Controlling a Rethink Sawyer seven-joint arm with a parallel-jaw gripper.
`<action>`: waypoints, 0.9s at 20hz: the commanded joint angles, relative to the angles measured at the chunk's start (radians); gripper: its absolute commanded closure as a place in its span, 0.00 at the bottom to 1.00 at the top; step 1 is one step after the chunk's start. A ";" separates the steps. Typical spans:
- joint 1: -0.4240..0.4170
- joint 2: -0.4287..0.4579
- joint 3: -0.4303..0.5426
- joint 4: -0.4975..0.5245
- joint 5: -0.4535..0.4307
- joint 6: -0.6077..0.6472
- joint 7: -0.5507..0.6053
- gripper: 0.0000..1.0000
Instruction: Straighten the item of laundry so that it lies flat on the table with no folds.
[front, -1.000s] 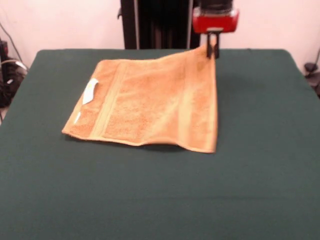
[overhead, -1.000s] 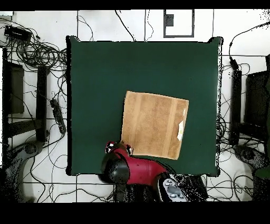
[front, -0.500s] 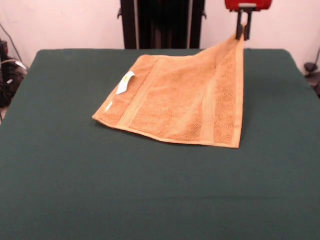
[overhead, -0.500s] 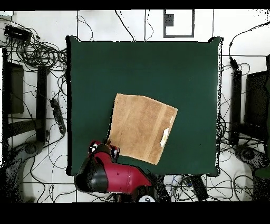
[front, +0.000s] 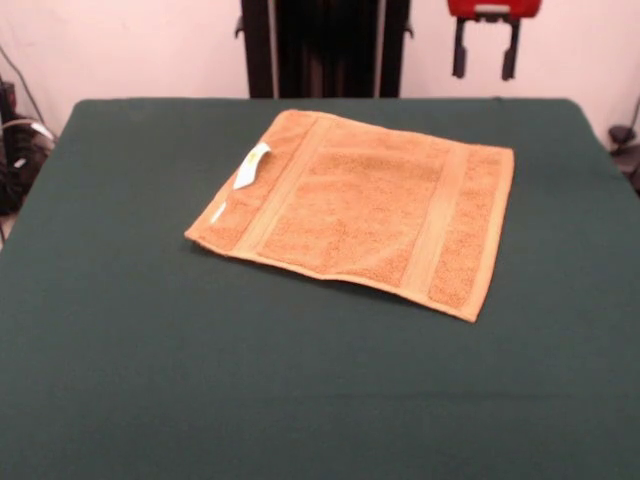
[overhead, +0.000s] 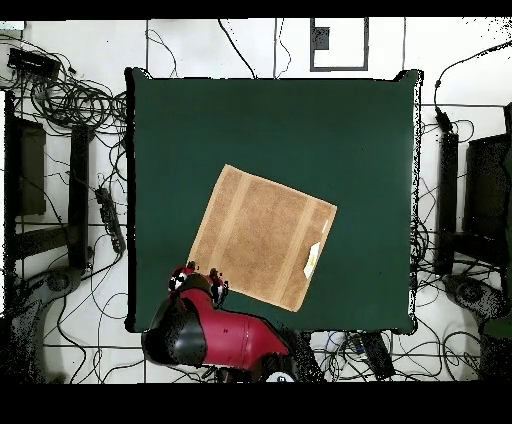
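Note:
The orange-tan towel, the item of laundry (front: 362, 210) (overhead: 262, 236), lies spread out on the dark green table (front: 300, 400) (overhead: 280, 120), turned at an angle to the table's edges. Two flat woven bands run across it and a small white tag (front: 251, 165) sits on one side. My gripper (front: 485, 50) (overhead: 199, 283) hangs above the towel's far right corner in the front view, open, with nothing between its fingers (front: 459, 58). In the overhead view it stands just off the towel's lower left corner.
Cables and dark stands lie on the floor around the table (overhead: 80, 150). The robot's red and black arm (overhead: 225, 335) reaches over the table's bottom edge in the overhead view.
The gripper has let go of the towel's corner and opened. That corner has dropped onto the table, so the towel now lies flat.

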 joint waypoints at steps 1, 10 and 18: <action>0.000 0.016 0.042 0.054 0.076 0.009 0.279 0.00; 0.013 -0.030 0.031 0.043 0.103 0.080 0.270 0.00; -0.108 -0.298 0.096 -0.010 0.065 0.253 0.137 0.00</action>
